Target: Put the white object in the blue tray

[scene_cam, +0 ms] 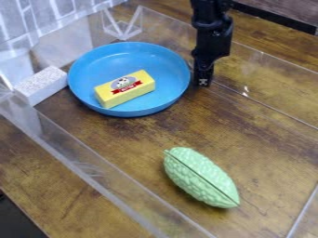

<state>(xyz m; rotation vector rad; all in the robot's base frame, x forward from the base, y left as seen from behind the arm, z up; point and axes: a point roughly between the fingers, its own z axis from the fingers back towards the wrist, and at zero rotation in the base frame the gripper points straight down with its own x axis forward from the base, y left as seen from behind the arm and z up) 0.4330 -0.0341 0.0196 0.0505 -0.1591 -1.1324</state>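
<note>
The white object (40,84), a small speckled whitish block, lies on the wooden table at the far left, next to the clear wall. The blue tray (87,65) lies flat in the middle-left with a yellow bar (125,88) with a red-and-white label inside it. My gripper (200,84) hangs straight down from the black arm, right at the tray's right rim and far from the white object. Its fingers look shut, with nothing visible between them.
A green ridged oval object (202,177) lies on the table at the front right. Clear plastic walls (99,172) enclose the work area along the front left and the back. A white slatted thing (19,37) stands at the back left.
</note>
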